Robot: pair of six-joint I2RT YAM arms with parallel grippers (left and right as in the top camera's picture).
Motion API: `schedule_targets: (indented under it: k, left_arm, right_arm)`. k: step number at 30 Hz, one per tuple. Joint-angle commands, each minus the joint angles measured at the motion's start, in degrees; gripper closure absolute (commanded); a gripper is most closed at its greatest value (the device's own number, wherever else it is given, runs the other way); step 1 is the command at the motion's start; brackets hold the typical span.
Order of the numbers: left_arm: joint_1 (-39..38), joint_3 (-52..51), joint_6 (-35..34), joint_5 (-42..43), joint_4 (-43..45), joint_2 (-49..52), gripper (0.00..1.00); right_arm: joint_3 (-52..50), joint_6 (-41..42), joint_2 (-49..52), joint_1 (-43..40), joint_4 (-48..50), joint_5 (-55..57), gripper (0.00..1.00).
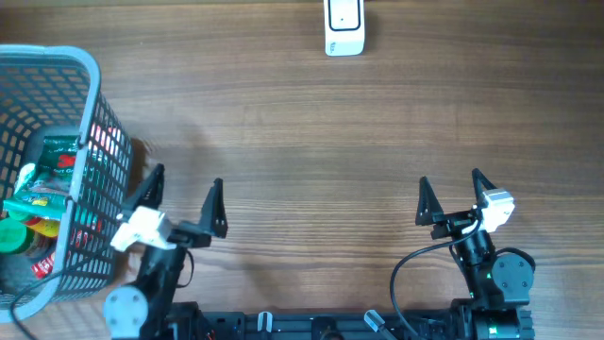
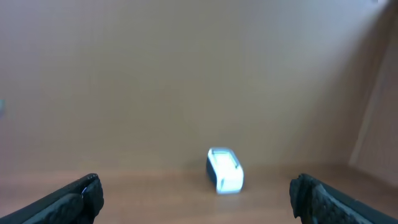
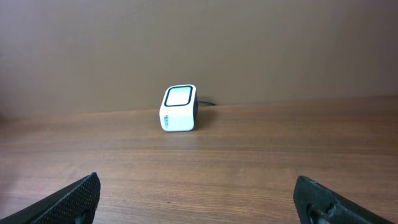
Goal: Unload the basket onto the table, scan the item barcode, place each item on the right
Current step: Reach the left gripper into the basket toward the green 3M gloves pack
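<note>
Overhead view, packaged items (image 1: 55,162) lying inside the mesh basket (image 1: 58,59) at the left edge of the wooden table (image 1: 311,132), white barcode scanner (image 1: 344,28) at the far edge, well apart, left gripper (image 1: 187,178) just beside the basket, jaws spread and empty, right gripper (image 1: 451,178) likewise spread and empty.

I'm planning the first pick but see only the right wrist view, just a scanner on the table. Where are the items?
Observer: In a grey basket on the left side of the table, by the left gripper.
Operator: What lies on top?
Observer: A green packet, among other packaged goods.
Operator: Is the left gripper free?
Observer: Yes, open and empty.
</note>
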Motion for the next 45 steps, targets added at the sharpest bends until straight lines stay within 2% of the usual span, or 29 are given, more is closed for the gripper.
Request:
schedule_targets:
  k: [1, 7, 10, 13, 15, 16, 18, 19, 21, 23, 26, 28, 31, 35, 39, 41, 45]
  left_arm:
    - [0.0, 6.86, -1.01, -1.62, -0.68, 4.07, 0.0]
    - [0.0, 24.44, -1.01, -6.64, -3.06, 20.79, 0.0]
    - [0.0, 38.58, -1.01, -12.17, -12.66, 30.29, 0.0]
    - [0.0, 52.92, -1.01, -8.7, -25.68, 38.01, 0.0]
    - [0.0, 54.42, -0.98, -1.86, -33.05, 39.12, 0.0]
    - [0.0, 54.36, -1.01, -1.49, -37.03, 39.15, 0.0]
    - [0.0, 54.34, -0.98, -1.84, -39.17, 39.39, 0.0]
    - [0.0, 54.4, -1.07, -2.05, -37.55, 39.39, 0.0]
    - [0.02, 55.47, -6.97, -6.91, -33.22, 39.67, 0.0]
    - [0.07, 60.59, -10.43, -20.7, -33.55, 42.1, 0.0]
    - [0.24, 71.97, -15.02, -43.43, -45.51, 50.23, 0.0]
    - [2.05, 77.37, -16.11, -47.58, -52.5, 55.41, 0.0]
    - [8.41, 81.68, -23.63, -47.19, -60.3, 61.83, 0.0]
    - [21.75, 81.72, -31.8, -35.95, -69.75, 66.58, 0.0]
    - [35.89, 81.72, -32.11, -22.8, -76.19, 69.61, 0.0]
    - [41.48, 81.55, -32.06, -19.12, -80.7, 72.06, 0.0]
    - [44.04, 77.94, -30.34, -17.99, -81.92, 77.7, 0.0]
  right_arm:
    - [-0.07, 0.74, -0.15, 0.28, 0.15, 0.79, 0.0]
    - [-0.07, 0.74, -0.15, 0.28, 0.15, 0.76, 0.0]
    - [-0.07, 0.74, -0.15, 0.28, 0.15, 0.76, 0.0]
    - [-0.07, 0.72, -0.15, 0.28, 0.15, 0.76, 0.0]
    - [-0.07, 0.72, -0.15, 0.28, 0.15, 0.79, 0.0]
    - [-0.07, 0.72, -0.15, 0.28, 0.15, 0.76, 0.0]
    - [-0.07, 0.74, -0.15, 0.28, 0.15, 0.79, 0.0]
    - [-0.07, 0.74, -0.15, 0.28, 0.15, 0.79, 0.0]
    - [-0.07, 0.74, -0.15, 0.28, 0.15, 0.76, 0.0]
    - [-0.07, 0.74, -0.15, 0.28, 0.15, 0.76, 0.0]
    - [-0.07, 0.74, -0.15, 0.28, 0.15, 0.79, 0.0]
    - [-0.07, 0.72, -0.15, 0.28, 0.15, 0.79, 0.0]
    - [-0.07, 0.72, -0.15, 0.28, 0.15, 0.76, 0.0]
    - [-0.07, 0.72, -0.15, 0.28, 0.15, 0.76, 0.0]
    - [-0.07, 0.74, -0.15, 0.28, 0.15, 0.76, 0.0]
    - [-0.07, 0.74, -0.15, 0.28, 0.15, 0.79, 0.0]
    - [-0.07, 0.74, -0.15, 0.28, 0.15, 0.79, 0.0]
